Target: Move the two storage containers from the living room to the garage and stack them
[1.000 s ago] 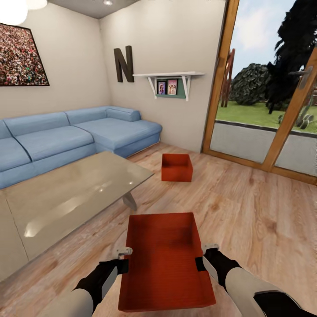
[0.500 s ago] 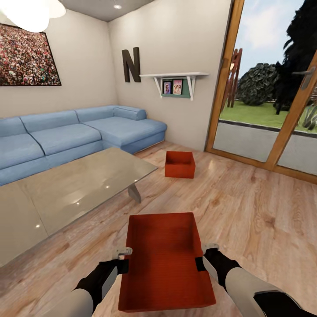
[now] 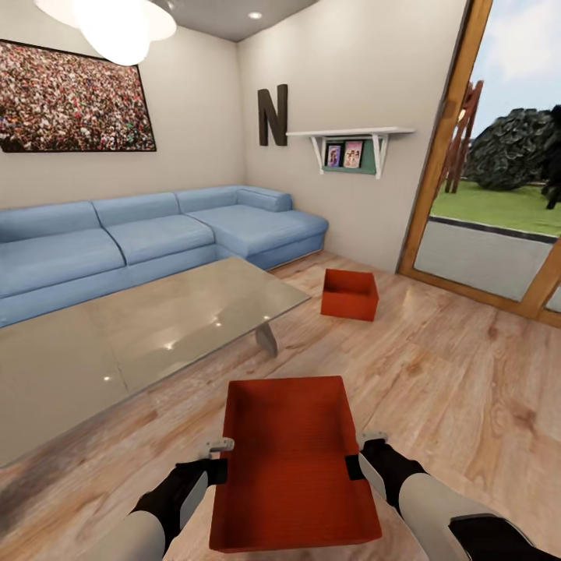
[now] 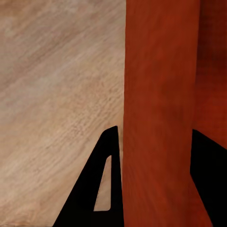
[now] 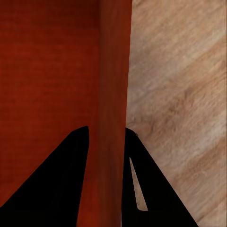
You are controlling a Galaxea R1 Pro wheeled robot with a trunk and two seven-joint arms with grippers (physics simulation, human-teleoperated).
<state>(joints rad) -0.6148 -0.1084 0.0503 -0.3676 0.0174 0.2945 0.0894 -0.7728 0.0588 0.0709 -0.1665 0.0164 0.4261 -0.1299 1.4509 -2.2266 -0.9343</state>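
Note:
I hold one red-orange storage container point(image 3: 292, 460) in front of me above the wood-plank floor of the living room. My left gripper point(image 3: 220, 466) is shut on its left wall point(image 4: 158, 118). On the opposite wall point(image 5: 113, 94) my right gripper point(image 3: 356, 463) is shut as well, one finger inside and one outside. The second storage container point(image 3: 350, 294) rests on the planks farther ahead, near the glass door. The garage is out of view.
A glass coffee table point(image 3: 132, 335) stands close on my left, with a blue sofa point(image 3: 148, 241) behind it. A dark letter N point(image 3: 273, 116) and a white shelf point(image 3: 351, 140) hang on the far wall. A wood-framed glass door point(image 3: 499, 210) is at the right.
The whole view has swung left and back: the sofa, table and far container have shifted rightward in the picture. The held container and both grippers keep their place relative to me.

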